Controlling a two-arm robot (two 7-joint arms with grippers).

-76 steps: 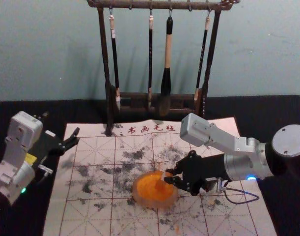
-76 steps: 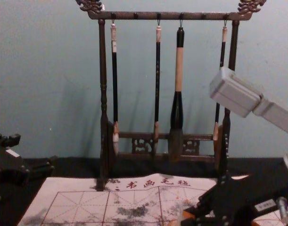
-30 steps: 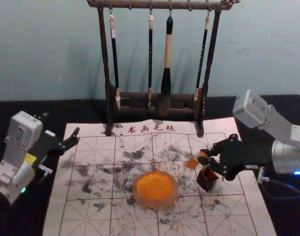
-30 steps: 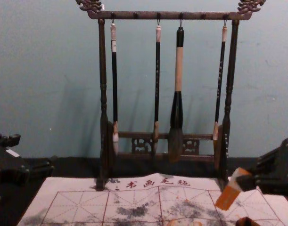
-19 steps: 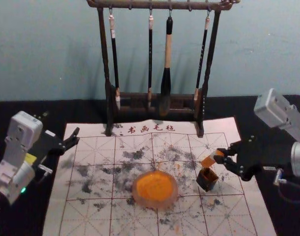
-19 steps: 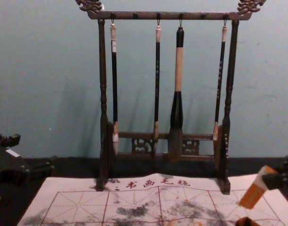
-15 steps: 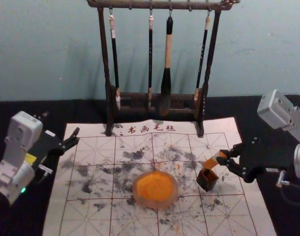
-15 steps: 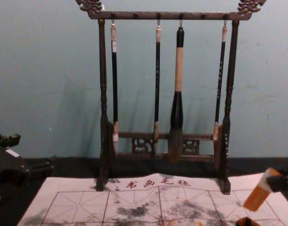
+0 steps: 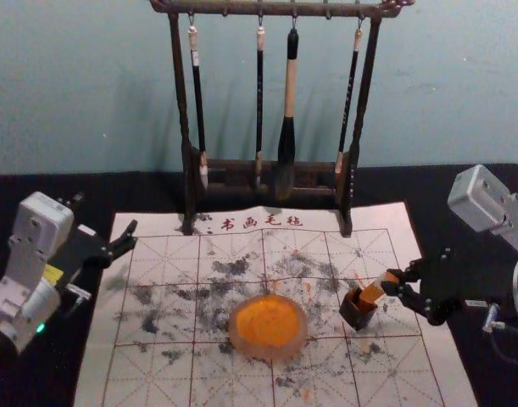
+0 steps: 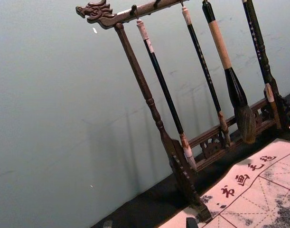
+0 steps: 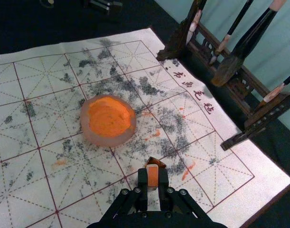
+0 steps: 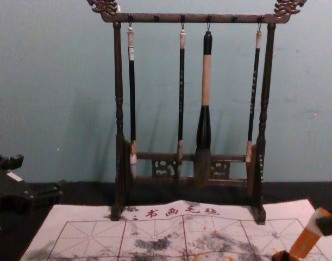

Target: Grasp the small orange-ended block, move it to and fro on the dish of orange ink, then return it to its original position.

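Low on the right, my right gripper (image 9: 392,283) is shut on the small orange-ended block (image 9: 375,290). The block leans, its lower orange end at the mouth of a small dark box (image 9: 359,312); how deep it reaches I cannot tell. In the chest view, the tilted block (image 12: 306,240) meets the box (image 12: 285,255) at its rim. The right wrist view has my right gripper (image 11: 153,178) pinching the block (image 11: 153,174). The dish of orange ink (image 9: 268,326) sits left of the box. My left gripper (image 9: 105,215) is parked open at the left.
A white gridded mat (image 9: 157,373) with ink smudges covers the middle of the black table (image 9: 34,188). Behind it stands a dark wooden rack (image 9: 183,102) with several hanging brushes, its feet on the mat's back edge.
Holding the block, my right gripper has travelled right from the dish to beside the box, then lowered it so its orange end meets the opening. The left arm has stayed still.
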